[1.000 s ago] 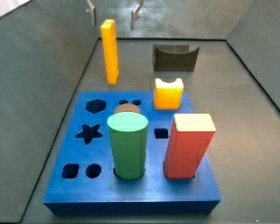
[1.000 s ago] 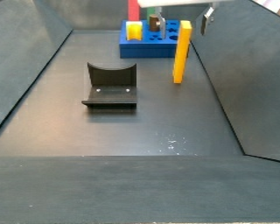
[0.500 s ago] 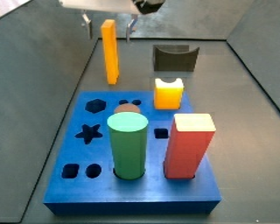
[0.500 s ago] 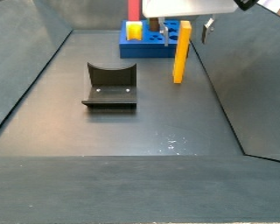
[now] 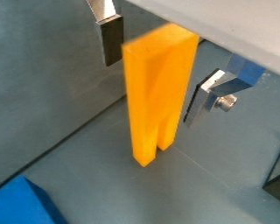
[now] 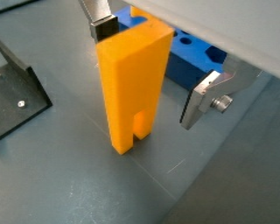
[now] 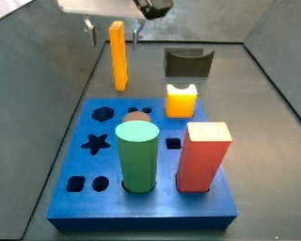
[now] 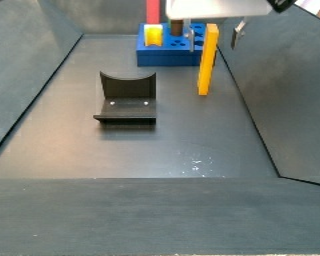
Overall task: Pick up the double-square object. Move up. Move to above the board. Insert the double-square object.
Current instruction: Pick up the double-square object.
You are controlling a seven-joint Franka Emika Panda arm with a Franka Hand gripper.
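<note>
Both tool [image 5: 154,74] fingers flank the double-square object [image 5: 157,96], untouching.

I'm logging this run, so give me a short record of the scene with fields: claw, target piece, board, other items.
claw: open, fingers either side of the double-square object's top, apart from it
target piece: double-square object, upright on the floor
board: blue board holding a green cylinder, red square prism and notched orange-yellow block
other items: fixture

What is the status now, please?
Pincer open, straddling top of double-square object. Object upright on floor, not yet gripped. Board beside it; nothing in the way.
</note>
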